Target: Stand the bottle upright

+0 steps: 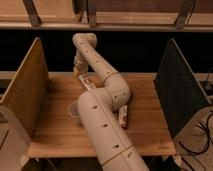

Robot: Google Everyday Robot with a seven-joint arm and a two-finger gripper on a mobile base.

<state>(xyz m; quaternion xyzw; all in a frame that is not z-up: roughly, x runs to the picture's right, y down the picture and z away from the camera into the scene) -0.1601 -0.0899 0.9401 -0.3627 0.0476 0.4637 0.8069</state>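
The robot's cream arm (107, 135) rises from the near edge of the table (150, 107) and bends at a thick elbow above the middle. It then reaches back and up to a high joint and drops. The gripper (83, 78) hangs low near the far edge, left of centre, pointing down with its jaws closed together.

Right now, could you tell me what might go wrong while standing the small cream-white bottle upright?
The gripper is shut at the wooden table's far edge, with the slim cream-white bottle tilted just below it; it could tumble off the back. The arm's elbow hangs close over the translucent whitish cup and might knock it.
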